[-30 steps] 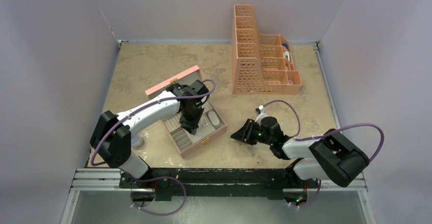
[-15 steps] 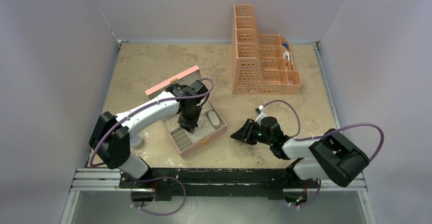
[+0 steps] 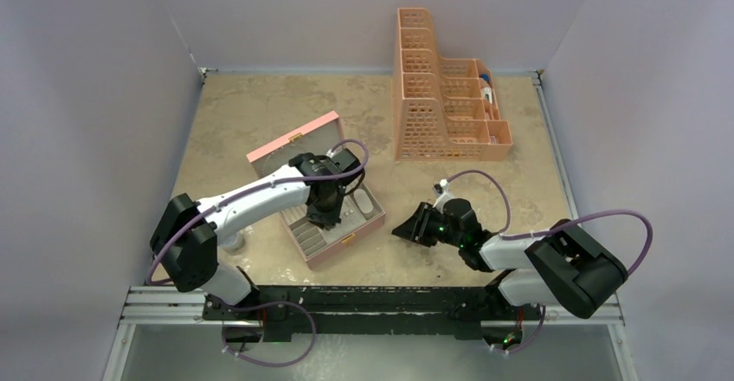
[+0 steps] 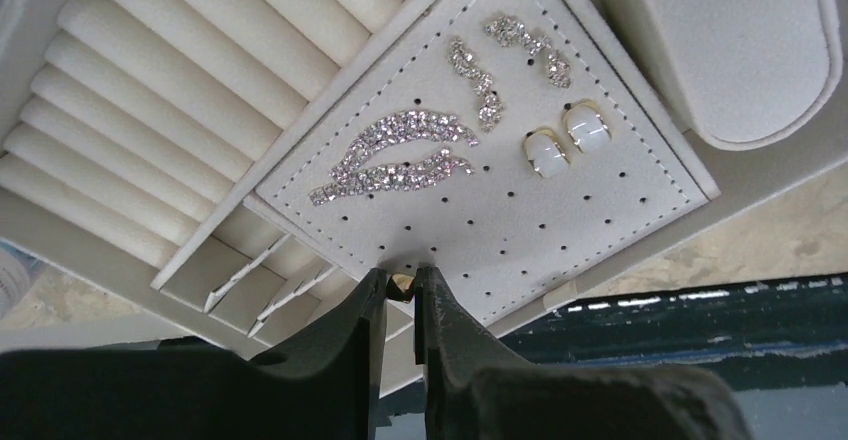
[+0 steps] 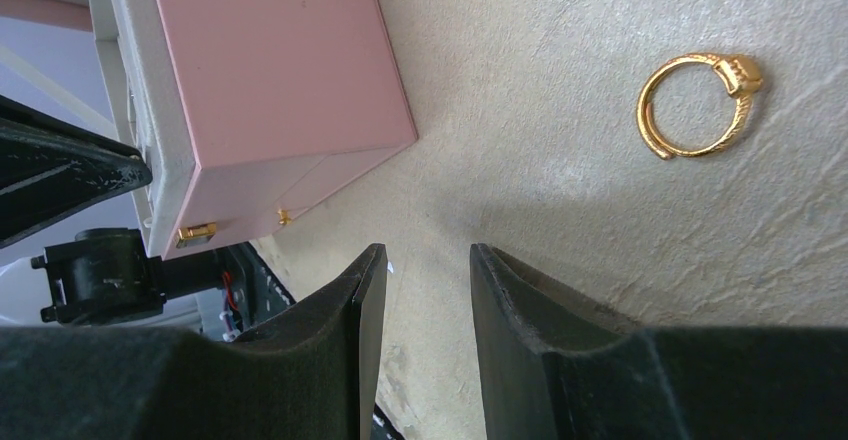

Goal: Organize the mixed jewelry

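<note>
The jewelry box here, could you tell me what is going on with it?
The left end effector pinches a tiny gold piece over the edge of the earring pad in the open pink box. That pad holds rhinestone earrings and two white studs. The right end effector is open, low over the table beside the box, near a gold ring lying loose.

The sandy, blotchy table (image 3: 260, 113) has a pink jewelry box (image 3: 294, 144) sitting open, just off the middle at 8 o'clock. A tall peach rack full of holes (image 3: 424, 121) stands at 1 o'clock. A grey round disc (image 3: 233, 242) lies near the edge at 8 o'clock. A gold ring (image 5: 742, 74) lies flat on the bare top, apart from the box.
</note>
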Tool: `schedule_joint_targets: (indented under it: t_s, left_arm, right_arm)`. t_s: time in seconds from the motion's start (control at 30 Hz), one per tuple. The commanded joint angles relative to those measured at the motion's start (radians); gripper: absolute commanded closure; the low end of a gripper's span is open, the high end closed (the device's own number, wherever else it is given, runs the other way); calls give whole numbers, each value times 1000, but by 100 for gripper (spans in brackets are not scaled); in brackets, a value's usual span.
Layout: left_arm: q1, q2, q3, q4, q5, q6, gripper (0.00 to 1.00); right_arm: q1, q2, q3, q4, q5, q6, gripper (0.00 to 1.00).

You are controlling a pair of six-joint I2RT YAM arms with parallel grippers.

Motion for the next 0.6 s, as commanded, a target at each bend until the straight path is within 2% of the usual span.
schedule_joint_targets:
  t_s: [0.0,0.3,0.57]
  left_arm:
    - [-58,-43,24,-35,-144,-104,85]
    - [-203,1,81,-125,-371,-265,85]
    - [-237,43,85,-161,-474,-340,86]
  right_arm:
    - [6,-19,5,36,18,-22,60]
    - [5,-25,12,20,18,-28,60]
    - [5,-12,22,19,22,-31,60]
